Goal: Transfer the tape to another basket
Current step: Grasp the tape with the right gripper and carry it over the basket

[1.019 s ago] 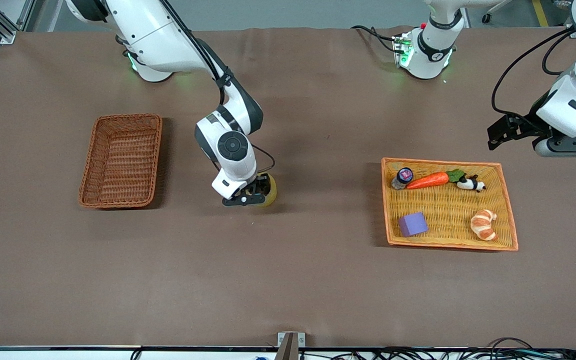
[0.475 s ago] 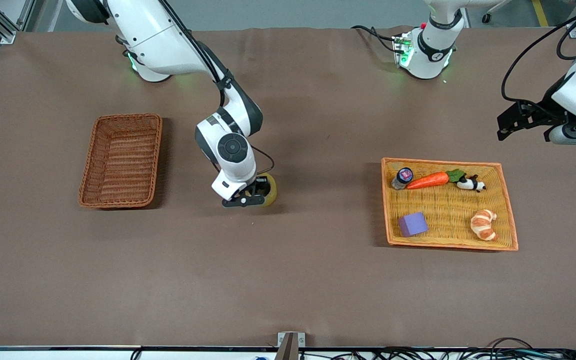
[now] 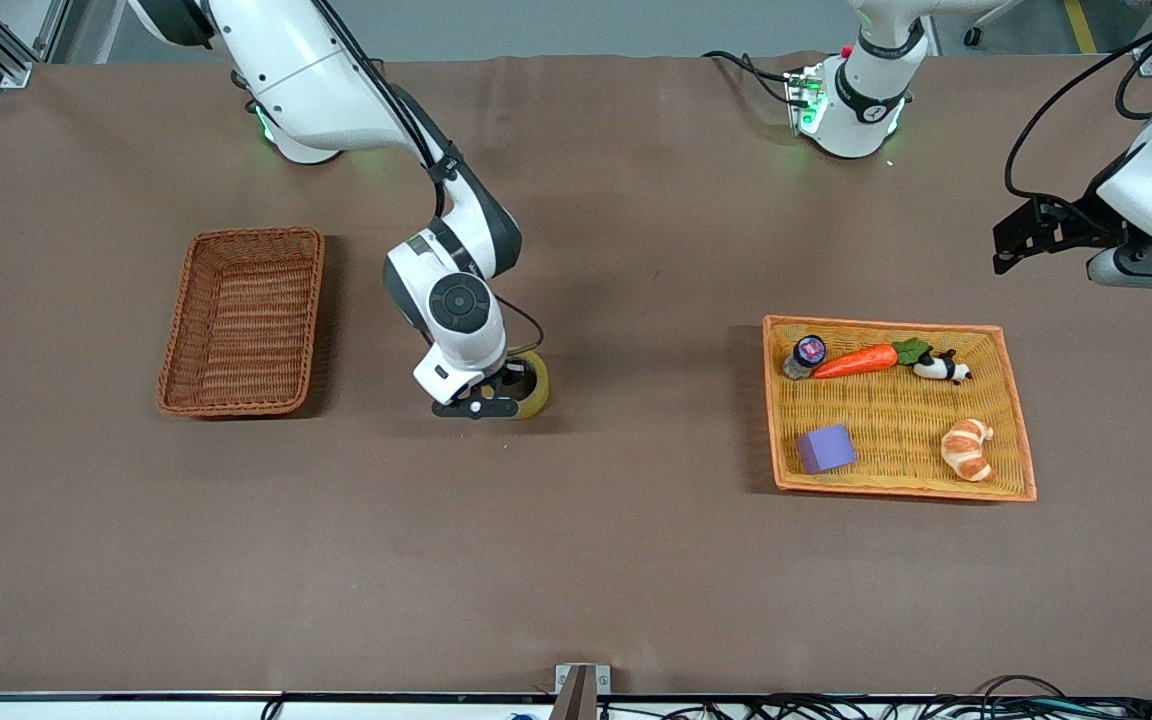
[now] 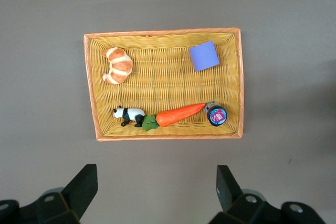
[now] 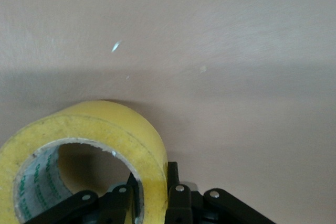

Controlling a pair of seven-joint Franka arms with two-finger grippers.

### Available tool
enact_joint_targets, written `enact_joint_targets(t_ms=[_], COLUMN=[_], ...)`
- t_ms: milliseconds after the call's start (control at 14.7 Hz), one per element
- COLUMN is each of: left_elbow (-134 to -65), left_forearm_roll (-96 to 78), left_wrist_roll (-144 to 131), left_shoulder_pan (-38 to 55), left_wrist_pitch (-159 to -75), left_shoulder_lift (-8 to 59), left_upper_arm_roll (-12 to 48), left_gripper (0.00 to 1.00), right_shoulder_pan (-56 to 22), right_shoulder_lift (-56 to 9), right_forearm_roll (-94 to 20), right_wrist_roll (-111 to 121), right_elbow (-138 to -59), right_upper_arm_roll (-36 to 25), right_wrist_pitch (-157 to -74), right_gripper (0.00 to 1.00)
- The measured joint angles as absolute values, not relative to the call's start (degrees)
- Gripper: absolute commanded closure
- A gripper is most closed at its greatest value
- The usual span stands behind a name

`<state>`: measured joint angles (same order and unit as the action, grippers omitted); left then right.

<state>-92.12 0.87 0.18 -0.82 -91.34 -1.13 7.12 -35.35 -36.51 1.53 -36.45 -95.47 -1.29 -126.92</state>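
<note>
**Tape pinched by right gripper mid-table**

Right gripper [image 3: 496, 398] is down at the brown table cover [image 3: 576, 560], fingers clamped on the wall of the yellowish translucent ring-shaped tape roll [image 3: 530, 385]. Right wrist view shows one finger inside the roll's hole and one [image 5: 177, 200] against the outer face, yellow band squeezed between them; grey inner core [image 5: 39, 182] visible. Whether the roll is touching the cover or just off it cannot be told.

Roll sits roughly mid-table, between the two containers. Dark reddish-brown rectangular woven wicker basket [image 3: 242, 320] lies toward the right arm's end, well apart from the roll.

Wide flat orange-yellow woven tray [image 3: 1014, 420] lies toward the left arm's end. In it: an orange toy carrot with green top [image 3: 861, 360], a small dark-capped jar [image 3: 805, 355] just beside the carrot tip, a black-and-white panda figure [image 3: 942, 368] at the carrot's leafy end, a purple cube [image 3: 825, 448], and a tan croissant [image 3: 969, 449], the last two nearer the front camera.

Left gripper [image 3: 1021, 235] waits up in the air, off the tray's edge at the left arm's end of the table, fingers [image 4: 84, 184] spread wide, nothing between them.
</note>
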Motion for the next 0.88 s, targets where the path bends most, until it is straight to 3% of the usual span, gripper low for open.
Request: enact_joint_targets(t_ms=[475,679,883], left_elbow=[-92.12,-92.12,-92.12], left_forearm_roll=[0.87,0.87,0.87], left_wrist_roll=[0.6,0.6,0.6], left_shoulder_pan=[-0.89,-0.9,-0.9], left_wrist_pitch=[-91.18,-91.17,-91.15], left_shoulder_lift=[-1.08,-1.07,-1.07], left_upper_arm_roll=[7.08,7.09,7.09], left_gripper=[0.0,0.0,0.0], right_shoulder_pan=[-20.37,-15.8,-15.19], right_shoulder_lift=[-15.95,-10.1,-6.09], right_forearm_roll=[1.53,1.51,1.49], right_wrist_roll=[-22.48,-7.53,2.4], right_elbow=[-93.72,-100.53,-110.4], right_upper_arm_roll=[-2.12,-7.01,-12.99], right_wrist_pitch=[-102.39,-101.7,-107.08], right_gripper=[1.0,1.0,0.99])
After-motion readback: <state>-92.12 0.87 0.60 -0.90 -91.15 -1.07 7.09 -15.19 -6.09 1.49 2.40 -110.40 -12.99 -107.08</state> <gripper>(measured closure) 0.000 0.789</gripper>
